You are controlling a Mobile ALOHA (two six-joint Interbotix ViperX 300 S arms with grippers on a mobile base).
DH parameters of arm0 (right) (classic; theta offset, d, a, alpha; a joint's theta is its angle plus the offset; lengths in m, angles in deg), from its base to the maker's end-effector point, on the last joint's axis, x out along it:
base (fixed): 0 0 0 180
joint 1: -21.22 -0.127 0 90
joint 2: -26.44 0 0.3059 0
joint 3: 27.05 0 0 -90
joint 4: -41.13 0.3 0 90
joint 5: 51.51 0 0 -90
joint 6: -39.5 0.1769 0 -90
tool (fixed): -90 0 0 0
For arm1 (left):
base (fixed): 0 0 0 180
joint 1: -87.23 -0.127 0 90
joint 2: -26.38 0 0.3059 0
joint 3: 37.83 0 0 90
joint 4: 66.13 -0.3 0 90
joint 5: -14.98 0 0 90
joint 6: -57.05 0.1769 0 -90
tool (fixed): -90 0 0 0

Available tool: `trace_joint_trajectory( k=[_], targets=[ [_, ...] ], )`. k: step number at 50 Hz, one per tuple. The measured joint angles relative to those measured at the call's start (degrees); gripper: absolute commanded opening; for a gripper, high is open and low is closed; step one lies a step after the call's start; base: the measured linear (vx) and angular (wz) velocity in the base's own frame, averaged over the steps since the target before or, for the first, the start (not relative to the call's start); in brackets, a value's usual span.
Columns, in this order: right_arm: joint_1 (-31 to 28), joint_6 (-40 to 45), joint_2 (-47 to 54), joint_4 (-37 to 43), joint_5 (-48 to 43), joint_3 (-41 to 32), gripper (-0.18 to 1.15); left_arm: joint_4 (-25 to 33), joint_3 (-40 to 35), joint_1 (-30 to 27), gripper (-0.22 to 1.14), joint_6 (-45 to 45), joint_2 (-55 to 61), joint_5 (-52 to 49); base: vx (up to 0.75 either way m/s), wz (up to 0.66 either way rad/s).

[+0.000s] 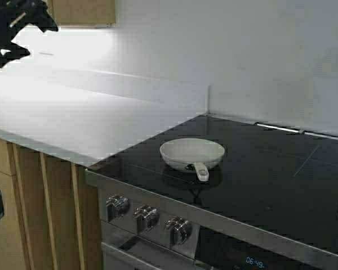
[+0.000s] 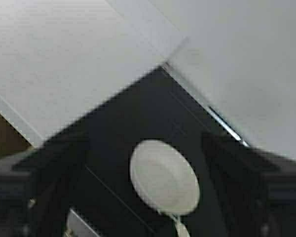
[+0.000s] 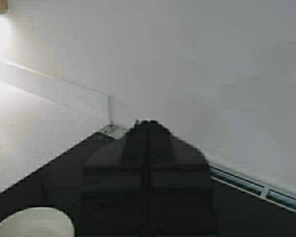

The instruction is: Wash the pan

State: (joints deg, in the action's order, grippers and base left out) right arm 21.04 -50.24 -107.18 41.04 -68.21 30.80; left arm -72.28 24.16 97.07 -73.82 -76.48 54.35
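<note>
— Where was the pan (image 1: 192, 153) when you looked in?

— Sitting flat on the black glass hob (image 1: 270, 174), a bit toward the hob's nine o'clock side, with its stubby handle (image 1: 201, 171) pointing to about six o'clock, back toward the robot. The pale worktop (image 1: 62, 121) lay off to the left of it, well apart. I saw no sink from where I stood.

— And the arms?

— The left tool (image 1: 11, 31) hung high up at roughly ten o'clock from the pan, far from it. Its own camera looked down with the pan (image 2: 164, 177) framed between its two dark fingers (image 2: 54, 173), which stood wide apart, holding nothing. The right tool (image 3: 148, 148) had its fingers pressed together, empty, with only the pan's rim (image 3: 32, 222) showing at the edge of its view.

— How would you say the thing would handle?

— It looked small, stiff and fairly light, so I'd guess one arm could lift it. The coating seemed smooth and the glass beneath it slick, so I'd expect it to skate if nudged sideways. The short handle seemed the natural place to pinch, close to the bowl so it wouldn't droop; the thin rim would be the second choice. I'd also worry about setting it down hard on that glass.
</note>
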Motion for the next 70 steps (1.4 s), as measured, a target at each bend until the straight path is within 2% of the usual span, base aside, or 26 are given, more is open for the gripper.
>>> trace_joint_trajectory(
  k=[14,23,34,48,70],
  targets=[
    [0.0,0.0,0.0,-0.1,0.0,-0.1,0.05,-3.4,-2.6,1.7,1.01,-8.7,20.9,17.5,0.00,0.00],
    [0.0,0.0,0.1,-0.1,0.1,0.0,0.05,-8.2,-9.1,4.8,1.01,-15.6,37.6,26.5,0.00,0.00],
    [0.0,-0.1,0.2,-0.1,0.1,0.0,0.05,-9.9,-18.3,9.8,1.01,-25.6,55.6,36.3,0.00,0.00],
    [-0.1,-0.1,0.3,-0.1,0.2,-0.1,0.05,-10.5,-27.6,14.4,1.01,-33.0,68.6,38.5,0.00,0.00],
    [-0.1,0.0,0.3,0.0,0.5,0.0,0.05,-10.5,-37.4,17.8,1.01,-41.1,75.1,36.7,0.00,0.00]
  ],
)
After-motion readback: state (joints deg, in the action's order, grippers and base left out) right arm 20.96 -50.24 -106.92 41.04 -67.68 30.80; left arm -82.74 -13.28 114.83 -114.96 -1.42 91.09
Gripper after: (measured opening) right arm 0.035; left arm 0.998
